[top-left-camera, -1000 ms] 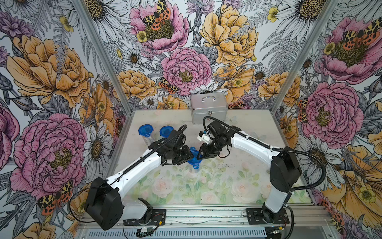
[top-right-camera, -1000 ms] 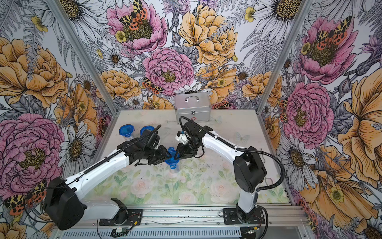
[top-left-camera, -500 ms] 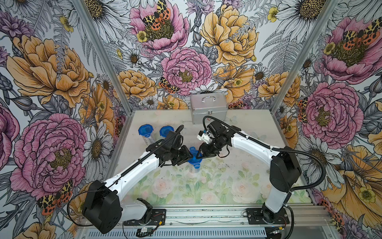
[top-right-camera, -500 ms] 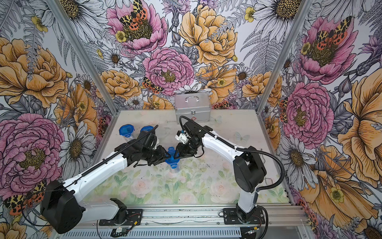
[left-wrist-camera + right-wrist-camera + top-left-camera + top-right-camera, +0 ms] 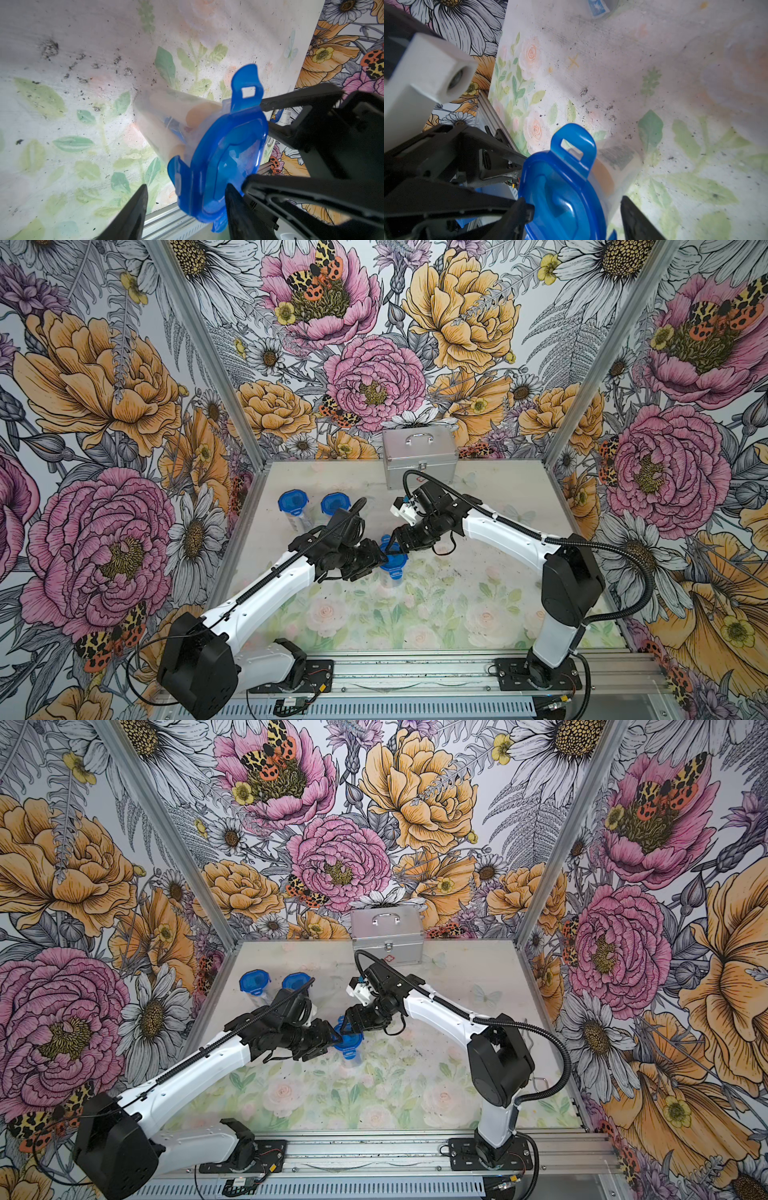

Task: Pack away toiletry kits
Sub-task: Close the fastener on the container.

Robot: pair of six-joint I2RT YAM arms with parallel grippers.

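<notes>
Left wrist view: left end effector (image 5: pixel 186 187) gapes at the blue lid (image 5: pixel 224 149), right end effector (image 5: pixel 252 144) parted opposite.

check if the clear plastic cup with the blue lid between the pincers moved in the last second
No. In a top view the blue-lidded clear plastic cup keeps its spot in front of the silver metal case.

Lab test cell: floral-print walls (image 5: pixel 104 406), aluminium rail (image 5: pixel 415 672).
</notes>
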